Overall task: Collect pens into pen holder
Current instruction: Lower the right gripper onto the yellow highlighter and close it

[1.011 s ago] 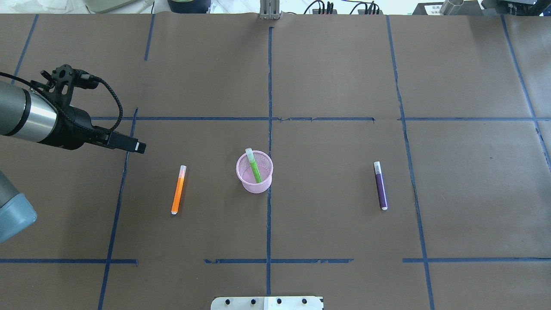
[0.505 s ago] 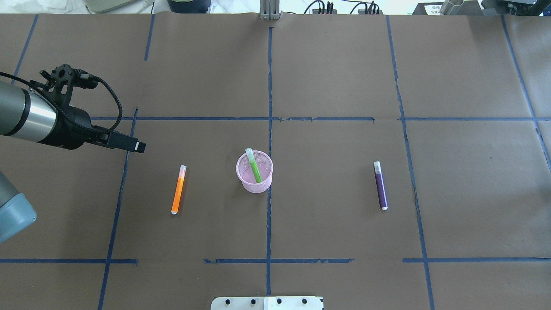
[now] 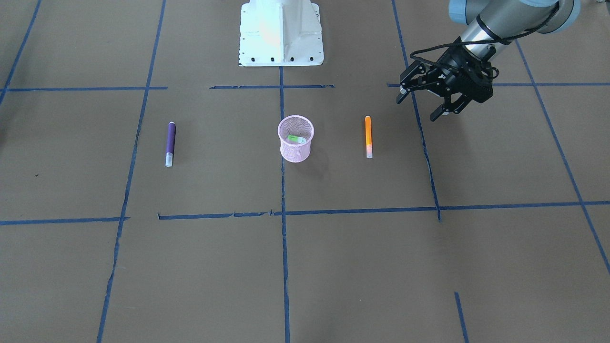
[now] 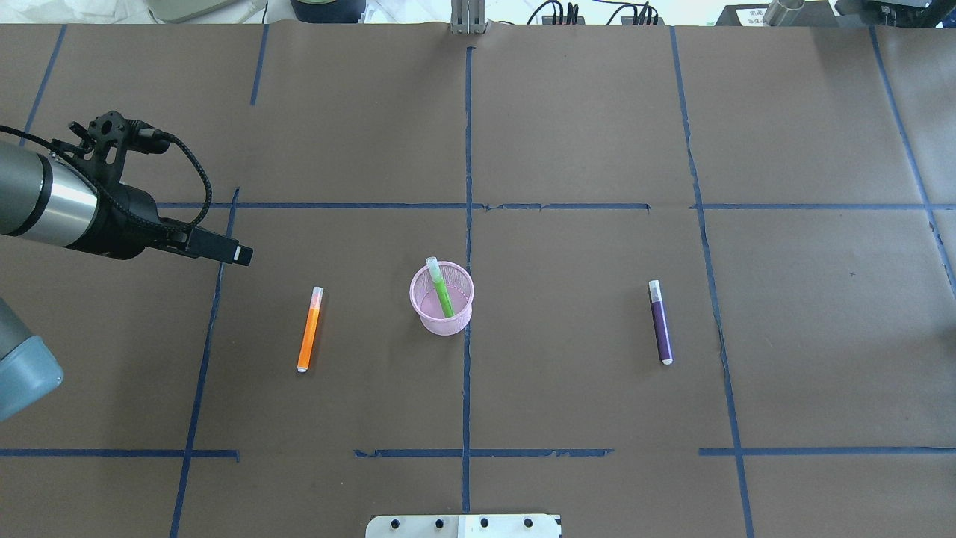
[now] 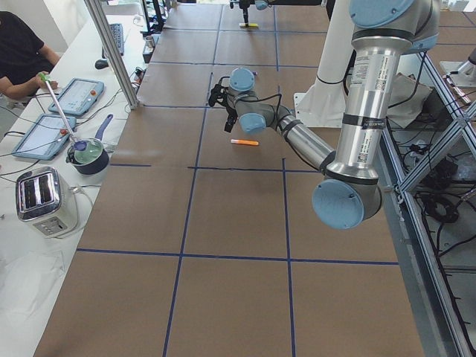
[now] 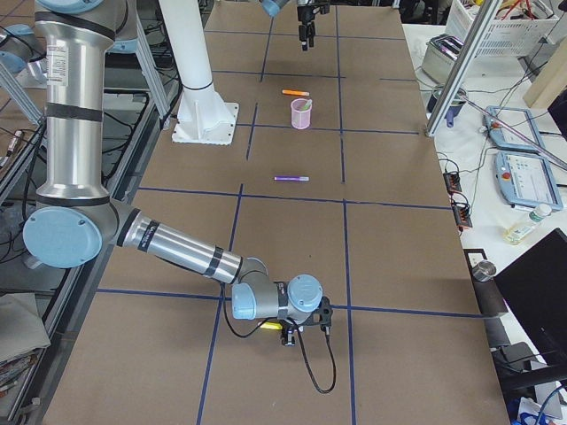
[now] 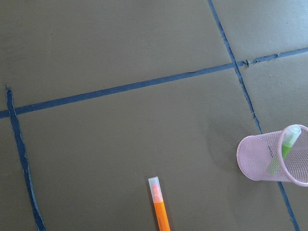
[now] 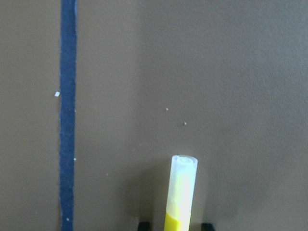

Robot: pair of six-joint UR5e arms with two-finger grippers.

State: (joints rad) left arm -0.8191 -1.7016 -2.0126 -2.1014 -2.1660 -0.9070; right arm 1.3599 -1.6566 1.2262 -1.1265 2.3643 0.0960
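**One pen in the cup, three lying flat**

Shows the pen holder (image 4: 448, 326), a small pink wire-mesh cup with a round rim, upright near the middle of the brown surface (image 4: 582, 134), touching a blue tape line (image 4: 466, 388). Holds one green pen (image 4: 442, 291), tilted against the rim, pale translucent cap end up and just above the edge.

Leaves the orange pen (image 4: 308, 332) flat on the robot's left of the cup and the purple pen (image 4: 661, 325) flat on its right, both well apart from the cup, roughly parallel, pale caps pointing away from the robot.

Finds the yellow pen (image 8: 182, 192) flat too, far off toward the right end of the surface, pale cap forward in the right wrist view.

Hangs the left claw (image 3: 418, 108) above the surface near the orange pen, slightly farther from the robot's base, fingers spread wide and holding nothing.

Sets the right claw (image 6: 287, 337) low over the yellow pen, dark fingertips (image 8: 207, 224) on either side of the barrel with a narrow gap on each side, not clamped.
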